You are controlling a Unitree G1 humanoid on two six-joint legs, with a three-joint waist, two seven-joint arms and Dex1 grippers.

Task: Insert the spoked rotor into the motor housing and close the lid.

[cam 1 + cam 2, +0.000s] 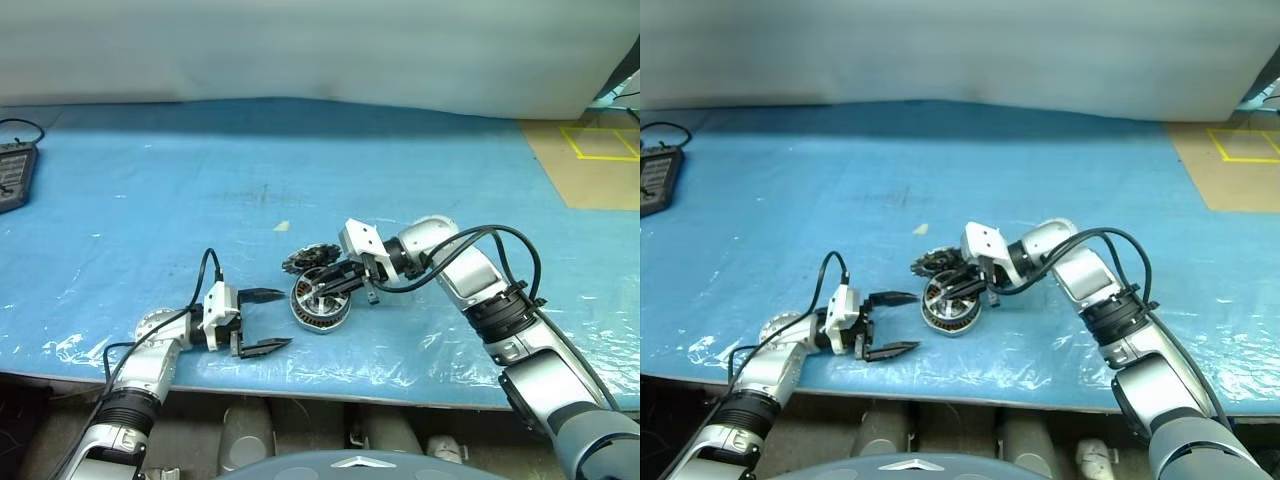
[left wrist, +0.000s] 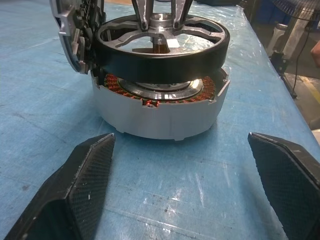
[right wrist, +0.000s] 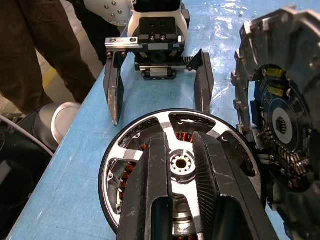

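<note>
The motor housing [image 2: 160, 112], a silver cup with copper windings, stands on the blue table near the front edge. Its toothed lid [image 2: 75, 30] stands swung up at the far rim, also seen from inside as the lid [image 3: 280, 115]. My right gripper [image 3: 180, 145] is shut on the hub of the spoked rotor [image 3: 117, 155]. It holds the dark-rimmed rotor [image 2: 160, 52] slightly tilted, right over the housing's mouth, with the windings showing below the rim. My left gripper [image 1: 275, 320] is open, level with the table, pointing at the housing [image 1: 320, 305] from a short gap away.
A dark device with a cable [image 1: 15, 175] lies at the table's far left. A small pale scrap [image 1: 282, 226] lies behind the lid. Brown floor with yellow tape [image 1: 600, 160] is at the far right. A person's legs [image 3: 40, 45] stand beside the table.
</note>
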